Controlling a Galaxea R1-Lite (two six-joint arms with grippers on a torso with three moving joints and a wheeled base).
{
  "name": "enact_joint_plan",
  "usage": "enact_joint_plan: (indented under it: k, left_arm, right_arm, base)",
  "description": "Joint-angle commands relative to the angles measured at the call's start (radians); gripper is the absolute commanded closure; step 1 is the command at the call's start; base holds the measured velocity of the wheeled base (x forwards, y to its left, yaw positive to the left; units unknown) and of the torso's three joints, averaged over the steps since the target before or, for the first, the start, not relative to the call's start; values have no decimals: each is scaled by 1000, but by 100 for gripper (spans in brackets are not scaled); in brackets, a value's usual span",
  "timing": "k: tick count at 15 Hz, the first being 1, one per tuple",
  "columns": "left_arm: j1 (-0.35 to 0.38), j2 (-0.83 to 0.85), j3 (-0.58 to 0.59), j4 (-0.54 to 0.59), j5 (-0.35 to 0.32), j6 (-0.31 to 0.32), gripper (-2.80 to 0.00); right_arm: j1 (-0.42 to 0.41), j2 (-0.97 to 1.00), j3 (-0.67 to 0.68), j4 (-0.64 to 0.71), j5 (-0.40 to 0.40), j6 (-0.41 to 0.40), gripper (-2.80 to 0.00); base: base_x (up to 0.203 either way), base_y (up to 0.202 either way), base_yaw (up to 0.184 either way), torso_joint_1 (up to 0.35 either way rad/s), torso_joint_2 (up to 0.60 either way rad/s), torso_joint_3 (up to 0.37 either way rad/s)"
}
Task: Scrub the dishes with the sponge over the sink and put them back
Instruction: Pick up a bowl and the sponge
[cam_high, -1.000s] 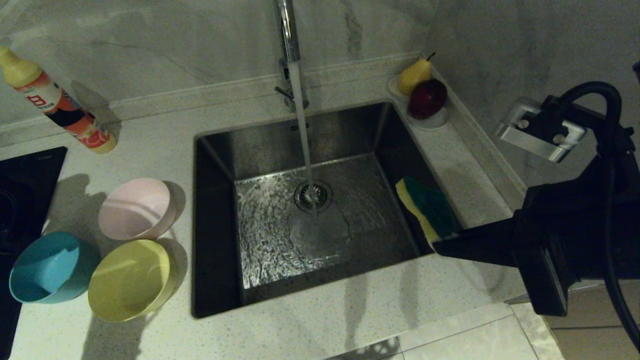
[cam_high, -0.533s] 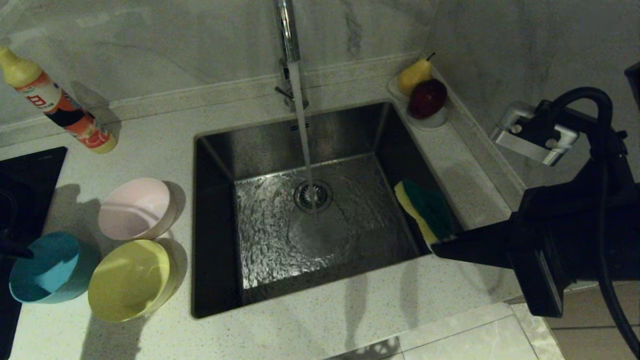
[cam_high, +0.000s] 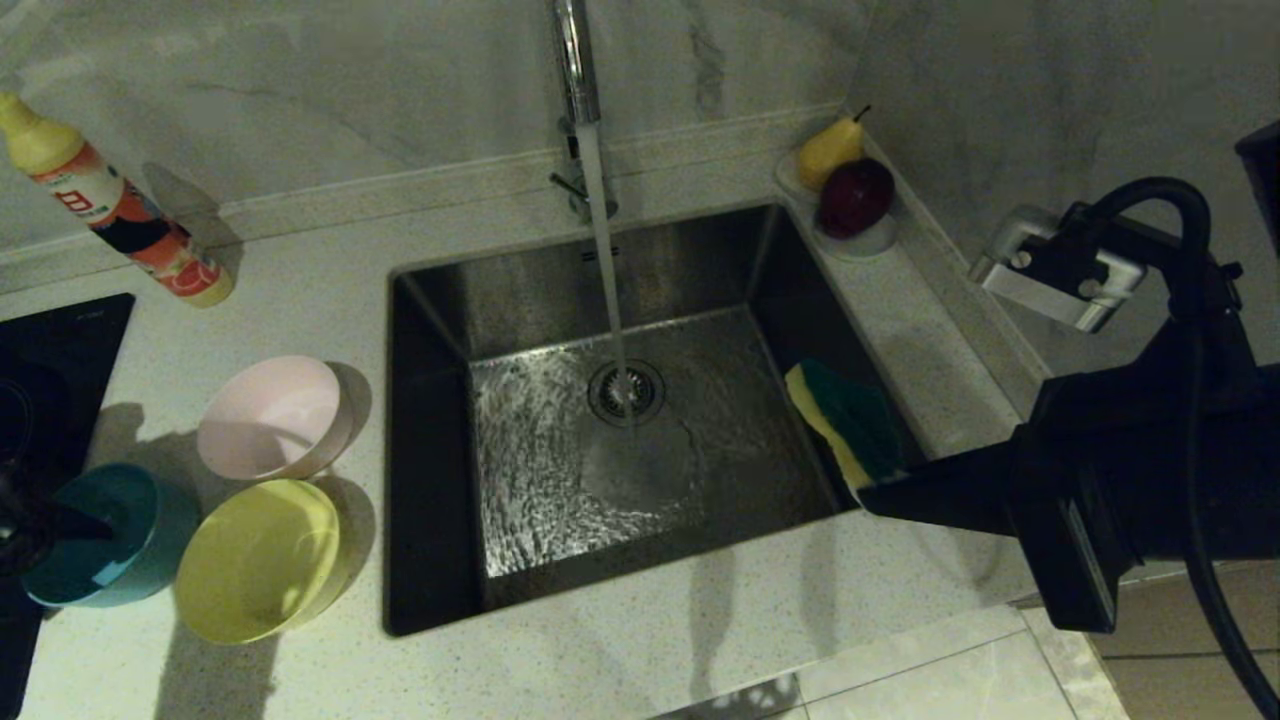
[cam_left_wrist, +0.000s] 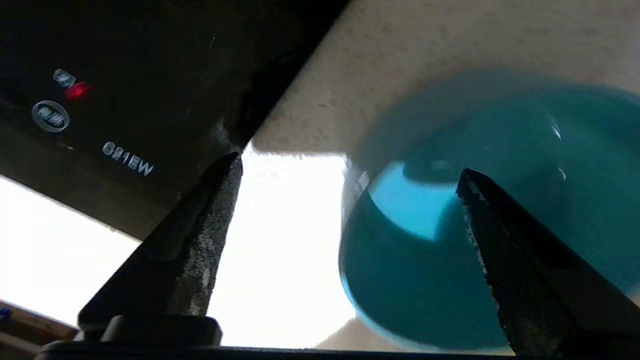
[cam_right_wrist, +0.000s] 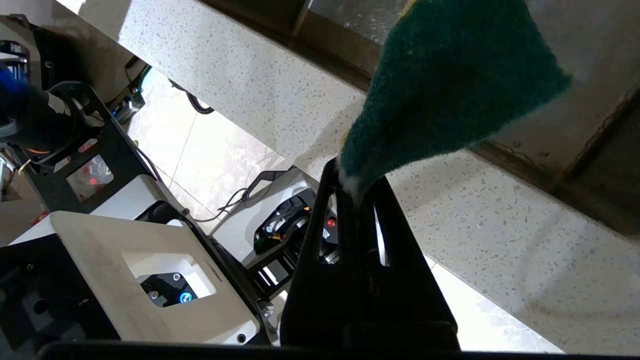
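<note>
Your right pincer (cam_right_wrist: 357, 187) is pinching one end of the sponge (cam_high: 845, 420) and holds it over the sink (cam_high: 440, 400), at about 3 o'clock from the drain. Water runs from the tap (cam_high: 575, 60) into the sink. Your left pincer (cam_left_wrist: 345, 200) is spread wide, with one finger on each side of the blue bowl's (cam_high: 95, 550) rim. The yellow bowl (cam_high: 255, 560) and the pink bowl (cam_high: 270, 415) sit on the desk (cam_high: 330, 270) at 9 o'clock from the sink.
</note>
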Motion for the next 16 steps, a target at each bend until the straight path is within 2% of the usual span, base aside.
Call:
enact_joint_plan:
  k: [1, 3, 5, 16]
  left_arm:
    - [0, 26, 25, -33, -2, -18, -280]
    - [0, 29, 25, -35, -8, -29, -280]
    - [0, 20, 22, -33, -49, -35, -280]
    - [0, 51, 32, -36, -54, -40, -280]
  right_arm:
    - [0, 2, -4, 2, 1, -1, 0]
    - [0, 3, -1, 2, 1, -1, 0]
    - [0, 6, -7, 2, 1, 1, 0]
    - [2, 17, -2, -9, 0, 4, 0]
  base:
    - [0, 0, 0, 0, 0, 0]
    - [0, 0, 0, 0, 0, 0]
    - [0, 0, 0, 0, 0, 0]
    - [0, 0, 0, 0, 0, 0]
